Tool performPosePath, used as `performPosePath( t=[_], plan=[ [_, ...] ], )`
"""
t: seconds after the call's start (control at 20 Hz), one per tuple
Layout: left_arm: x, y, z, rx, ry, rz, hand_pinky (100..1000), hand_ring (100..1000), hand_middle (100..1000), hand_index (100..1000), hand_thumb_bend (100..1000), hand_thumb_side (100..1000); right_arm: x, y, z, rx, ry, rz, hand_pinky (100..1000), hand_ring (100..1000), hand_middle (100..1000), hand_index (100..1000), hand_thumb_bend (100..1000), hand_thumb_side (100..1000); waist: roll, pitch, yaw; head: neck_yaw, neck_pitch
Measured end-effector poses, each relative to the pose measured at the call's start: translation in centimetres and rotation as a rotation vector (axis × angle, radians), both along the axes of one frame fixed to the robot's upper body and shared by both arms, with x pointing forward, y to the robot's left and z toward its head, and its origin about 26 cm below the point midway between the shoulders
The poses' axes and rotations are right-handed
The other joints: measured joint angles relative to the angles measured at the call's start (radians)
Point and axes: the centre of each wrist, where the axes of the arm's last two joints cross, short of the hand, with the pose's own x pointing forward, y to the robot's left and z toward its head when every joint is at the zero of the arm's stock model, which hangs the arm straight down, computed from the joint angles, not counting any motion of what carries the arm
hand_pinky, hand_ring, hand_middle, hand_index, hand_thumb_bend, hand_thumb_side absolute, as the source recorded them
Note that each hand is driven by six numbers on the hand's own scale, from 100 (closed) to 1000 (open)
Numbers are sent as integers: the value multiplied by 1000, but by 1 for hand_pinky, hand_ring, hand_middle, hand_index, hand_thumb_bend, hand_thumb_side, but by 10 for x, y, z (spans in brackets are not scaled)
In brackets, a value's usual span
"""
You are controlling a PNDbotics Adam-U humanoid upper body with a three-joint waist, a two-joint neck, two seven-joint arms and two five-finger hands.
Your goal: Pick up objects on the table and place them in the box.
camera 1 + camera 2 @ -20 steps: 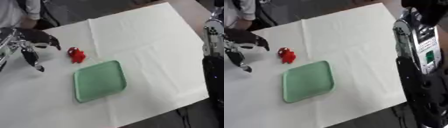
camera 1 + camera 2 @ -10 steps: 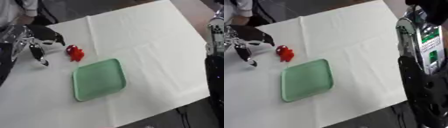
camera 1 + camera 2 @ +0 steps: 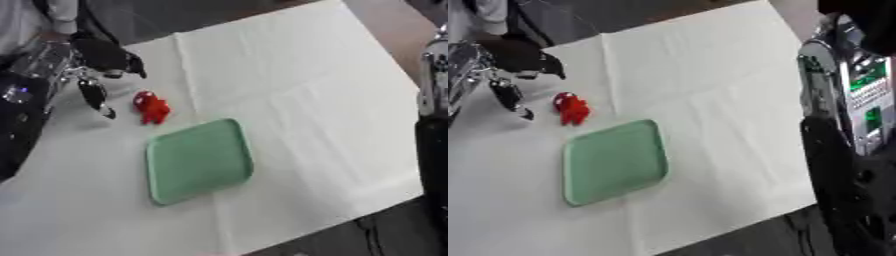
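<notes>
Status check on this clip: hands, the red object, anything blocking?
Left hand open, beside small red toy, not touching. Right hand not visible, only its arm. Toy on white cloth, outside flat green tray. Nothing in the way.

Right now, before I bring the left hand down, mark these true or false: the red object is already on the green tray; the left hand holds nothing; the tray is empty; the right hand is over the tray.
1. The red object lies on the green tray. False: it lies on the white cloth, beside the tray's far left corner.
2. The left hand holds nothing. True: it hangs just left of the red object.
3. The tray is empty. True.
4. The right hand is over the tray. False: only the right arm shows, at the right edge.
</notes>
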Motion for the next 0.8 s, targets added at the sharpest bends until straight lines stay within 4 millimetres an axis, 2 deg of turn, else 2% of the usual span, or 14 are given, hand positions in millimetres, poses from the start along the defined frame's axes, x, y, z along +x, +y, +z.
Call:
performPosePath(
  t=[0.05, 0.2, 0.65, 0.8],
  plan=[
    [0, -1, -1, -2, -2, -1, 761, 787, 893, 916, 784, 279, 0, 1, 0, 3, 0, 3, 231, 378, 424, 485, 100, 374, 1, 0, -3, 4, 0],
    [1, -2, -4, -9, -7, 7, 759, 789, 894, 919, 806, 265, -1, 3, 3, 8, -9, 11, 231, 378, 424, 485, 105, 365, 6, 6, -11, 9, -1],
    [4, -5, -9, -42, -9, 9, 752, 783, 887, 919, 776, 272, -2, 8, 6, 20, -16, 33, 231, 381, 428, 485, 107, 367, 19, 9, -30, 21, -10],
    [4, -3, -11, -50, 3, 17, 736, 756, 854, 908, 725, 276, -2, 9, 6, 22, -14, 39, 231, 381, 428, 485, 103, 368, 22, 9, -34, 22, -10]
  ],
)
